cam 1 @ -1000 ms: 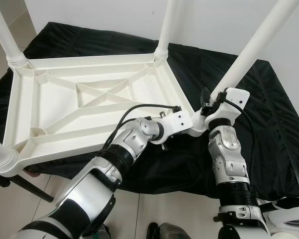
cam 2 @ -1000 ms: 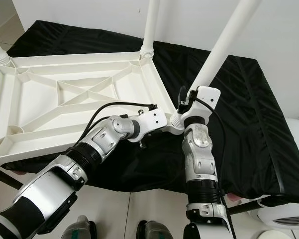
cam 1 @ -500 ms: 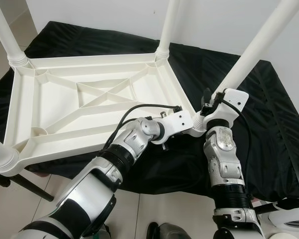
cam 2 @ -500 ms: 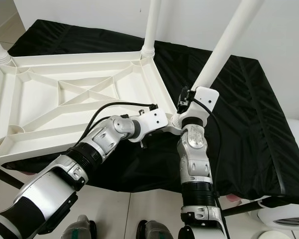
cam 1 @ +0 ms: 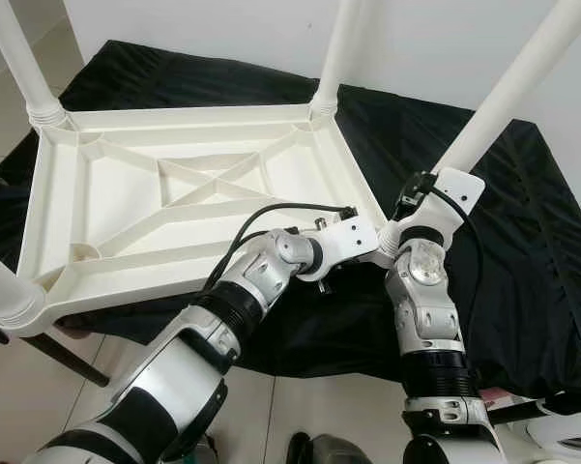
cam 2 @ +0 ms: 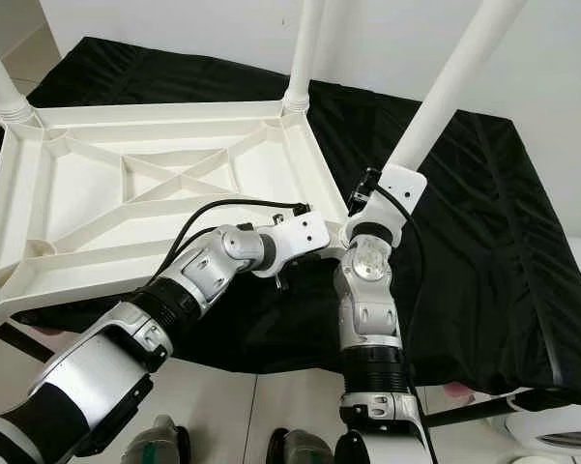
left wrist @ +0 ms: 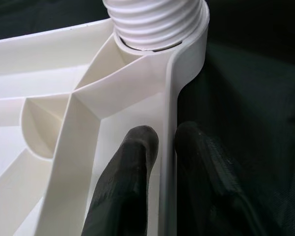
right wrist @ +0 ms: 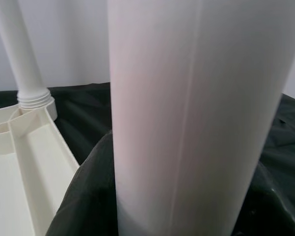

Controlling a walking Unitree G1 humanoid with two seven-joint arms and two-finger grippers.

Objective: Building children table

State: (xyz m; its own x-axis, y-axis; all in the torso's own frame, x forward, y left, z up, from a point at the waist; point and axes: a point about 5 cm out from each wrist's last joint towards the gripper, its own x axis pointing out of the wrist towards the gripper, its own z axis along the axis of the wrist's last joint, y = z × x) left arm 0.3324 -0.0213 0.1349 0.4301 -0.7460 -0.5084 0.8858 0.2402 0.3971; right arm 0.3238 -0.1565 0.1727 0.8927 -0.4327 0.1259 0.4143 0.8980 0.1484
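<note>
One white table top lies upside down on a black cloth. Four white legs stand up from its corners: the far left leg, the far middle leg, the near left leg and the right leg. Two silver arms reach to the near right corner of the table top.

The left gripper pinches the thin rim of the table top. In the left wrist view, one black finger is inside the rim and the other is outside, both touching it. That view also shows the ridged screw end of the right leg sitting in its corner socket.

The right gripper is at the bottom of the right leg. In the right wrist view its dark fingers wrap around the leg on both sides, holding it. That view also shows the far middle leg in its socket behind.
</note>
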